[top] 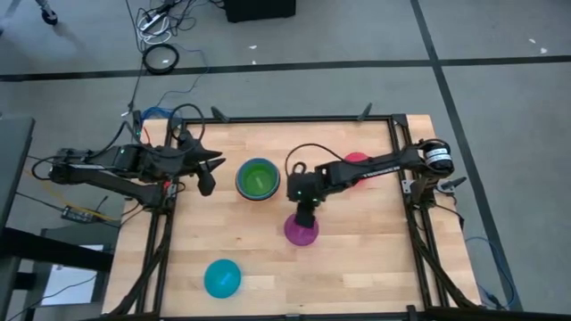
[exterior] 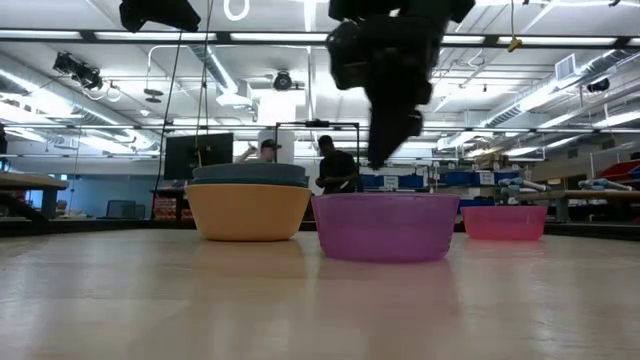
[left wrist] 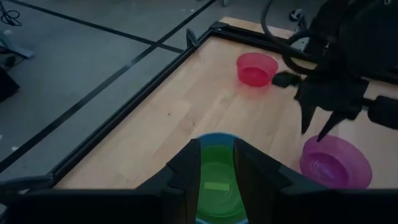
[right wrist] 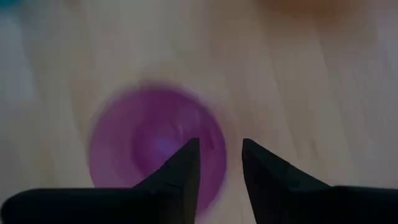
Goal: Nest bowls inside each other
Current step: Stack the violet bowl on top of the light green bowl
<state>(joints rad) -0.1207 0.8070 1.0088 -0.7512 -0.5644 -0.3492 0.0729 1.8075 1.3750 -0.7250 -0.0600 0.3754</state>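
My right gripper (top: 305, 217), fingers apart, hangs over one purple bowl (top: 301, 231). Beside it sit one stack (top: 257, 179), one pink bowl (top: 356, 160), one cyan bowl (top: 222, 278).

On the wooden table (top: 357, 259) we see a bowl stack (top: 258, 179), purple bowl (top: 302, 230), pink-red bowl (top: 357, 160) and cyan bowl (top: 222, 278).

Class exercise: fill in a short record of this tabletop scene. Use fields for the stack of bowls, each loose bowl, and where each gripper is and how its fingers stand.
stack: lime green bowl innermost in the nested bowls, mid-table; orange bowl outermost
purple bowl: alone, upright on the table, nearer the front edge than the stack
pink-red bowl: alone, partly under the right arm
cyan bowl: alone, front left
right gripper: above the purple bowl's rim, fingers apart, holding nothing
left gripper: left of the stack, open, empty
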